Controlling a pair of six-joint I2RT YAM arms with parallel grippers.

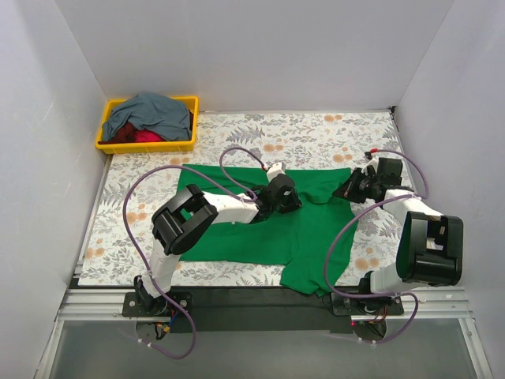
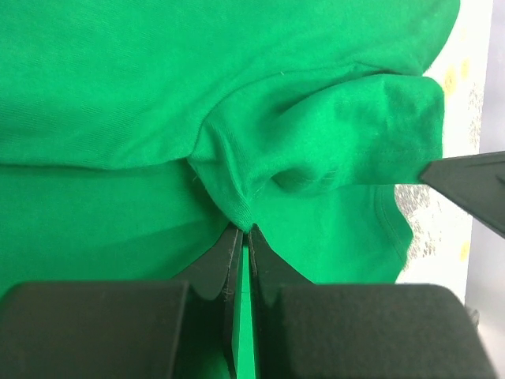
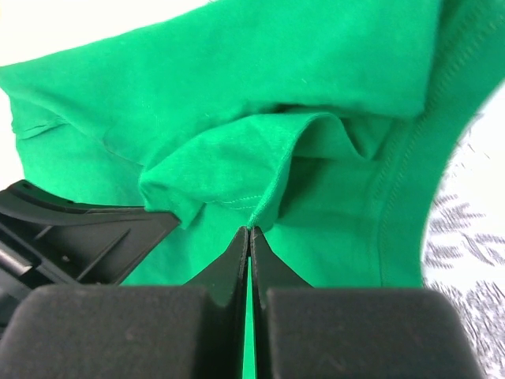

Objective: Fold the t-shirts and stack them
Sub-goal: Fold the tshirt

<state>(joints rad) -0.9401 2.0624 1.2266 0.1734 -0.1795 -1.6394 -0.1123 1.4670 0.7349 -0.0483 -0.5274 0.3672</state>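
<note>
The green shirt is the one being folded now. It lies spread on the tabletop, nearer the arms than the yellow bin and to the right of it. The grey-blue shirt and the red shirt sit heaped in that bin. The left gripper is squeezed together on a bunched bit of green cloth, on the half of the shirt farther from the bin. The right gripper is squeezed together on a fold too, at the end of the shirt farthest from the bin. Next, I think, both should lift together and carry the cloth over without letting it slip.
</note>
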